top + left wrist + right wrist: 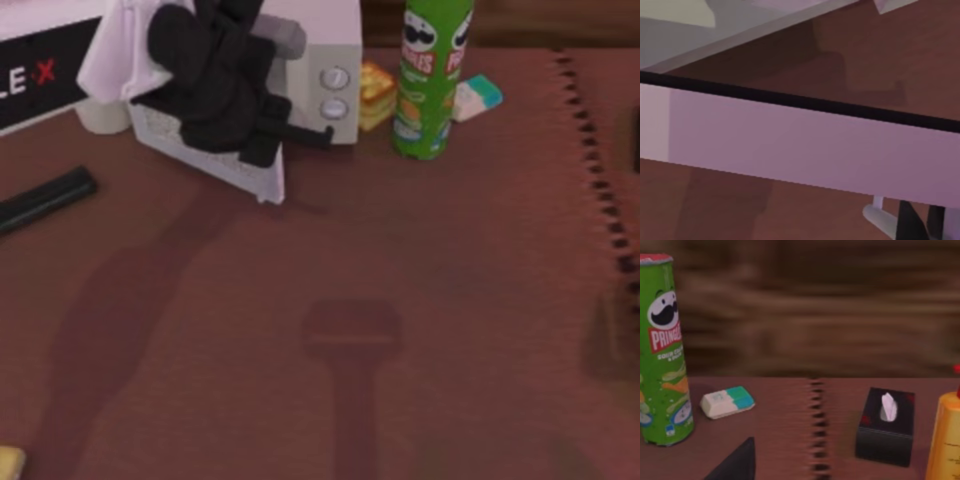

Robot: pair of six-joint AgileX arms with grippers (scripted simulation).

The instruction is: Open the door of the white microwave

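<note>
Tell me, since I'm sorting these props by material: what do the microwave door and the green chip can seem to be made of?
The door looks like matte white plastic: flat, uniform, with no glare, though the left hand covers much of it. The green chip can looks like printed cardboard or paper with a slight sheen, judging by its wraparound label art. Being rendered, neither is certain.

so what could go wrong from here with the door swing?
1. The door is already swung out from the white microwave, with the left gripper at its edge; a slip could let go of the panel.
2. The left arm covers the microwave's front in the top view, so contact there can't be checked.
3. The green chip can stands close beside the microwave; if the pull drags the box, it may topple.
</note>
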